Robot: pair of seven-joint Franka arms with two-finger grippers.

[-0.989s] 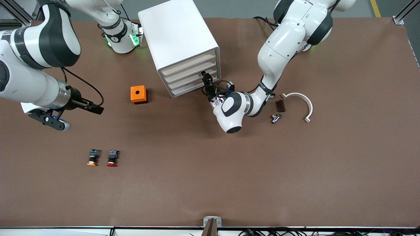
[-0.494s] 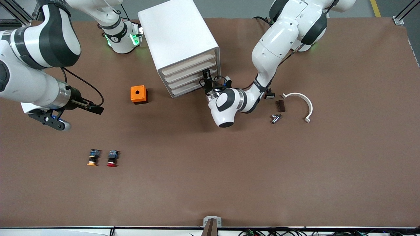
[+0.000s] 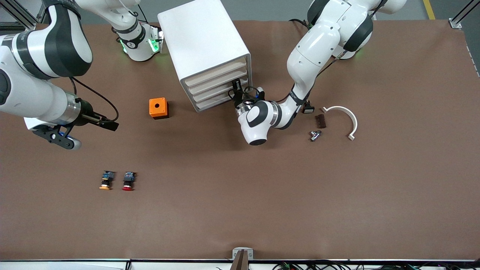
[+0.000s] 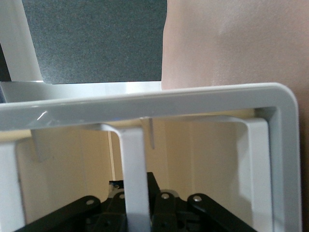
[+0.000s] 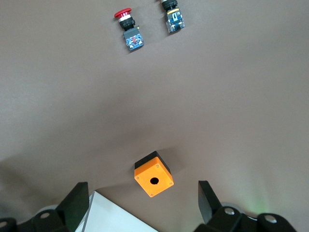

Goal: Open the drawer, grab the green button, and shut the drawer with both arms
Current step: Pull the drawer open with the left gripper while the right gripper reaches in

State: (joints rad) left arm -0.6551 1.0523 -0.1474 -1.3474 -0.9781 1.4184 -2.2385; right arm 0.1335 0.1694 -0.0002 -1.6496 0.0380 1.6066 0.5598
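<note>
The left gripper point(image 3: 236, 91) is right at the front of the drawer point(image 3: 217, 100), a middle one in the white cabinet point(image 3: 204, 45), likely to pull it open. Its fingers are nearly together. The drawer looks closed, so the green button is not seen; it may be inside. The right gripper point(image 3: 110, 125) waits over the table point(image 3: 240, 195) with fingers apart. Nearby sit an orange box point(image 3: 158, 108), an orange-capped button point(image 3: 106, 180) and a red-capped button point(image 3: 128, 181). Nothing blocks the drawer.
</note>
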